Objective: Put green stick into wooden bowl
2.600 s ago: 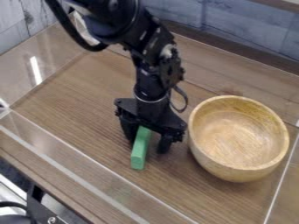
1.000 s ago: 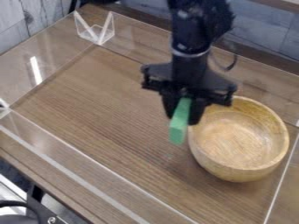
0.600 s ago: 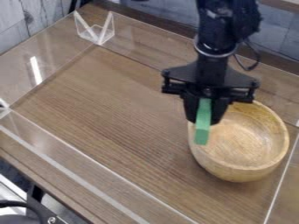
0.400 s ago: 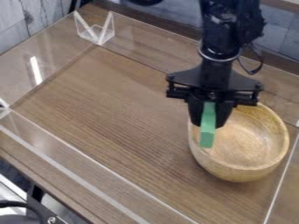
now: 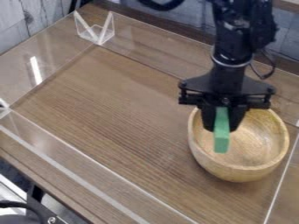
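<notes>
The green stick (image 5: 221,133) hangs upright in the air, its upper end pinched between the fingers of my black gripper (image 5: 223,110), which is shut on it. Its lower end dangles over the near-left part of the wooden bowl (image 5: 257,154), inside the rim line and above the bowl's floor. The round tan bowl sits on the tabletop at the right side. My arm comes down from the top right above the bowl.
A wood-grain tabletop (image 5: 105,105) is ringed by clear acrylic walls (image 5: 70,144). A small clear stand (image 5: 93,28) sits at the back left corner. The bowl lies close to the right wall.
The gripper has carried the green stick from the tabletop left of the bowl up and rightward; it now hangs over the bowl's inside rather than over its left rim.
</notes>
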Controlling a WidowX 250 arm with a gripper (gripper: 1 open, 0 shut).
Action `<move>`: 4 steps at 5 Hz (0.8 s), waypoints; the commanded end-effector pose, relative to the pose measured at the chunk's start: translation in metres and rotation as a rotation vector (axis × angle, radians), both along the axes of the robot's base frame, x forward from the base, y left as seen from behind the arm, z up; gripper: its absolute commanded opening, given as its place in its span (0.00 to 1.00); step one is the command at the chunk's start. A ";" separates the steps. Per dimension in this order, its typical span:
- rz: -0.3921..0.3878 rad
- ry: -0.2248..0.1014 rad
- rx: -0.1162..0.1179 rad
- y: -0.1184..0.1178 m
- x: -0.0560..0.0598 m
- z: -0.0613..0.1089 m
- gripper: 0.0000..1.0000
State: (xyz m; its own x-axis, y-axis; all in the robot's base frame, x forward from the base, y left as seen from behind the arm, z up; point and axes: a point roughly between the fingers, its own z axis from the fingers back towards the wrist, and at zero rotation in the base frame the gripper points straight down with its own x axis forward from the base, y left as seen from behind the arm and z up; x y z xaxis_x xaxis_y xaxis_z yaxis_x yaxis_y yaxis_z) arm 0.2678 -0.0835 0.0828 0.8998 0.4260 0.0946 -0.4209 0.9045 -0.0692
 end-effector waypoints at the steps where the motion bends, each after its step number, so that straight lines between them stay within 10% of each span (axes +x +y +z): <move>1: 0.009 -0.055 -0.034 -0.013 0.012 0.009 0.00; 4: 0.000 -0.052 -0.054 -0.002 0.026 -0.020 0.00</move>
State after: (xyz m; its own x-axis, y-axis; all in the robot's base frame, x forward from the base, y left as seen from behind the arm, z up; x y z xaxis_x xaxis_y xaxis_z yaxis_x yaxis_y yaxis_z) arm 0.2876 -0.0843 0.0521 0.8960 0.4355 0.0873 -0.4252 0.8978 -0.1144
